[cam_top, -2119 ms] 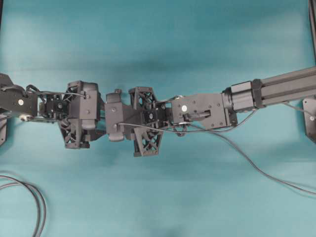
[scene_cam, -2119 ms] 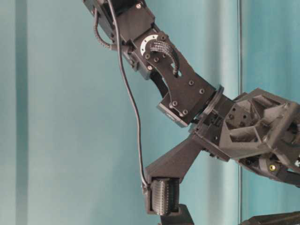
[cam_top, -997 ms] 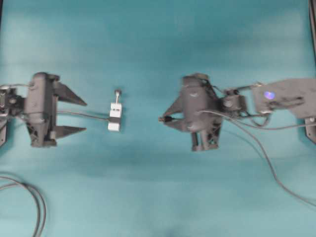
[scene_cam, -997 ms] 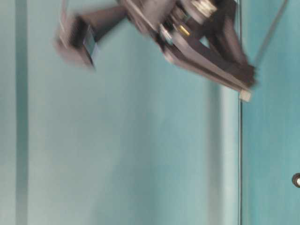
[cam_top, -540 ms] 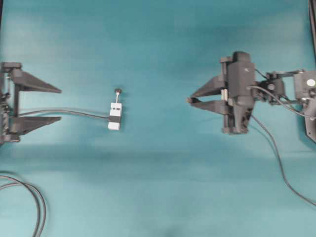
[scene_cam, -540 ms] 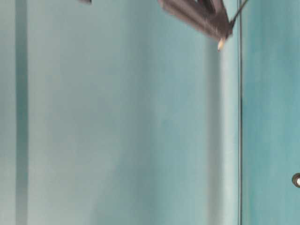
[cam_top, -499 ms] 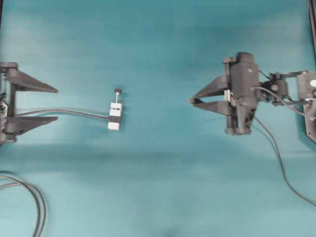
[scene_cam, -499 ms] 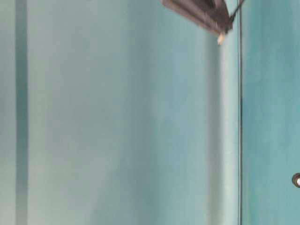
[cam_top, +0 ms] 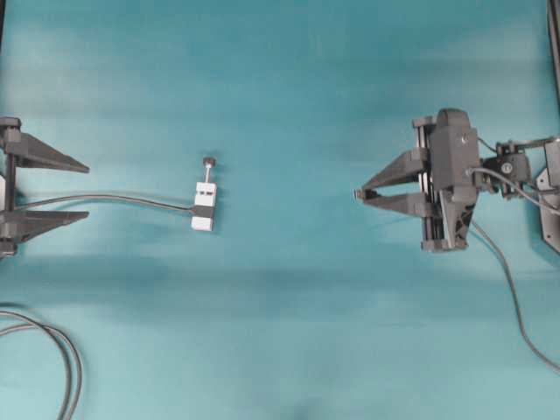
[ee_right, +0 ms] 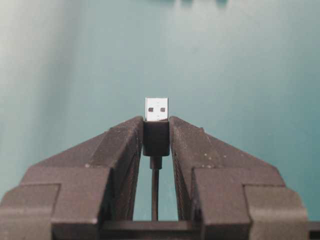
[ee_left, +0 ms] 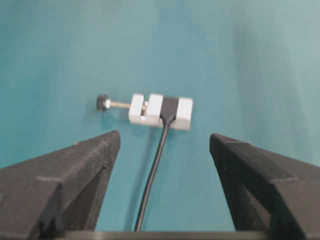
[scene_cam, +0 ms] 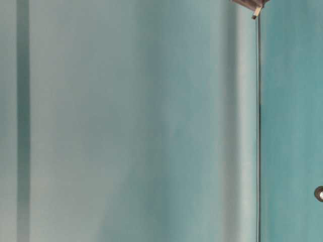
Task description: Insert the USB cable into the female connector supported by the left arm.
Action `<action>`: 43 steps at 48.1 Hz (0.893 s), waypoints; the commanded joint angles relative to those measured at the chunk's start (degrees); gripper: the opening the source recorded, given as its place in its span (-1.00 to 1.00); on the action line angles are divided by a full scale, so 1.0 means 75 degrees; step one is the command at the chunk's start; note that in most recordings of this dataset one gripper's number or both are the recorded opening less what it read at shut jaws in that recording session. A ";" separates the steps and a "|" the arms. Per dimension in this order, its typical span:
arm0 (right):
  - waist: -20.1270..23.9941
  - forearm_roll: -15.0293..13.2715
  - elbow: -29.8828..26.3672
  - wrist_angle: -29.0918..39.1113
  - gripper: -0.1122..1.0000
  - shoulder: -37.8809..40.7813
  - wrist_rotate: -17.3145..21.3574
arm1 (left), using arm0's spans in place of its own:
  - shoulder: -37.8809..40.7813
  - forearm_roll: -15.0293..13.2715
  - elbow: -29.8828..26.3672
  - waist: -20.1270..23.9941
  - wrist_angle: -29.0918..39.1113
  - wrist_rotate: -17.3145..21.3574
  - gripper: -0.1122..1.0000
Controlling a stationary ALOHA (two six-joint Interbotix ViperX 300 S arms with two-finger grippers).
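The female connector (cam_top: 203, 210), a small white block with a black band and a rod ending in a black knob (cam_top: 209, 161), lies on the teal table left of centre, its dark cable trailing left. My left gripper (cam_top: 87, 189) stands open at the far left edge, well short of the block. In the left wrist view the female connector (ee_left: 185, 112) lies ahead of the left gripper (ee_left: 165, 136), and only its cable runs between the wide jaws. My right gripper (cam_top: 357, 193) is at the right, shut on the USB cable (cam_top: 503, 271). The plug (ee_right: 156, 137) sits in the right gripper (ee_right: 156, 122), silvery tip forward.
A looped double black cable (cam_top: 68, 363) lies at the bottom left corner. A black mount (cam_top: 549, 210) stands at the right edge. The table-level view shows only the teal backdrop, a sliver of the right gripper's tip (scene_cam: 255, 6) at the top and a small round knob (scene_cam: 319, 193) at the right edge.
Both arms have drawn apart, the left gripper to the left edge, the right gripper with the plug further right. The white block has not moved over the last second.
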 commanded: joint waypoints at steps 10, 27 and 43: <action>0.0070 0.0012 -0.0082 0.0797 -0.41 -0.0105 0.0000 | -0.0023 0.0023 0.0070 0.0023 -0.2039 0.0023 0.73; 0.0129 0.0012 0.0387 0.1137 -0.41 -0.0105 0.0012 | -0.0023 0.0023 0.1008 0.0012 -0.2859 -0.0082 0.73; 0.0234 0.0012 0.0422 0.1371 -0.41 -0.0105 0.0012 | -0.0035 0.0023 0.1359 0.0023 -0.2332 -0.0070 0.73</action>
